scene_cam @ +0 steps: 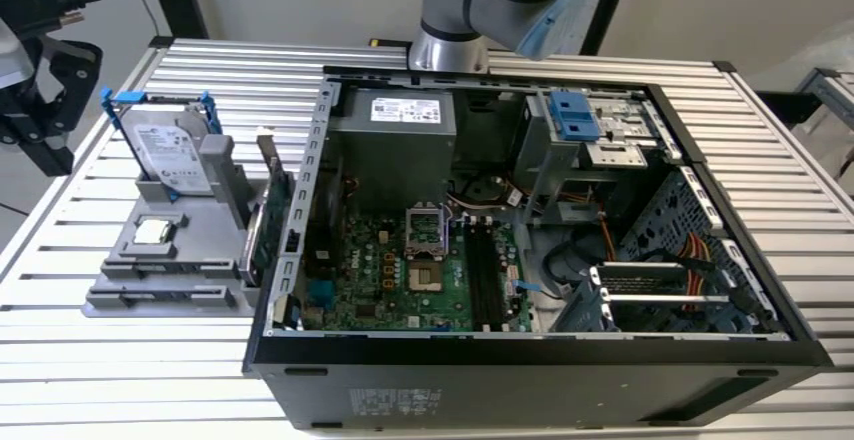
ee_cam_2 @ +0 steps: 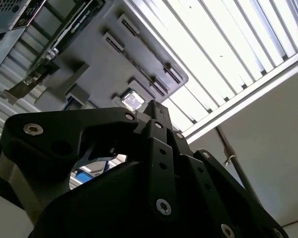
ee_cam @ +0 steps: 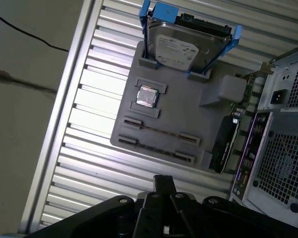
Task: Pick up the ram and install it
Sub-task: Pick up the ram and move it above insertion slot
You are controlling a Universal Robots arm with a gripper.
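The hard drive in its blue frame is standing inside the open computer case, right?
Not quite. The hard drive in its blue frame stands on the grey holder, outside the open computer case, towards the exterior view's left. The exterior view shows this.

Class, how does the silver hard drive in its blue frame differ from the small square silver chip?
The silver hard drive in the blue frame is far larger than the small square silver chip. The drive stands on edge; the chip lies flat. The drive has a blue frame; the chip has none. Both rest on the grey plastic tray.
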